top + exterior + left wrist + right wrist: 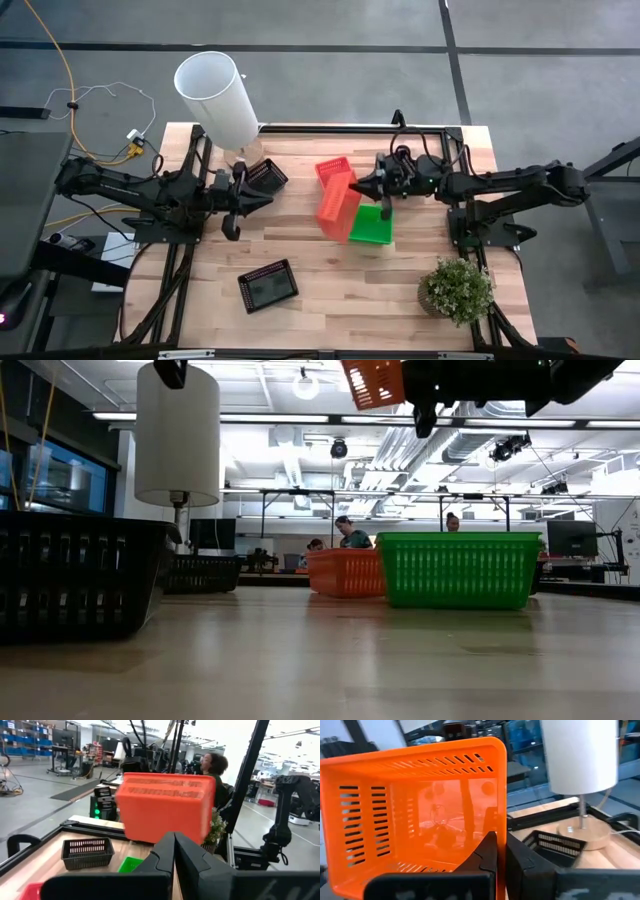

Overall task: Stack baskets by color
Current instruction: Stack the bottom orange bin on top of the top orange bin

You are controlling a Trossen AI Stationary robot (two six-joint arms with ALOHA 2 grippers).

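Observation:
My right gripper (pixel 361 186) is shut on a red basket (pixel 339 208) and holds it in the air over the table's middle, tipped on its side. That basket's open side faces the right wrist camera (pixel 415 805). Its underside faces my left arm (pixel 162 812). Below it, another red basket (pixel 332 168) and a green basket (pixel 372 228) rest on their bottoms on the table. One black basket (pixel 267 175) sits by the lamp, and a second one (pixel 268 285) sits nearer the front edge. My left gripper (pixel 262 198) hovers shut, with nothing in it. My right gripper holds the lifted red basket by the rim of one end wall (pixel 503 822), with one finger inside the basket and one outside. The fingers reach in level from the table's right side. The basket hangs clear of the table, on its side, with a long wall on top.
A lamp with a tall white shade (pixel 218 95) stands at the far left. A small potted plant (pixel 456 290) stands at the near right corner. Bare wood lies between the front black basket and the plant. People sit at desks in the room beyond (pixel 350 532).

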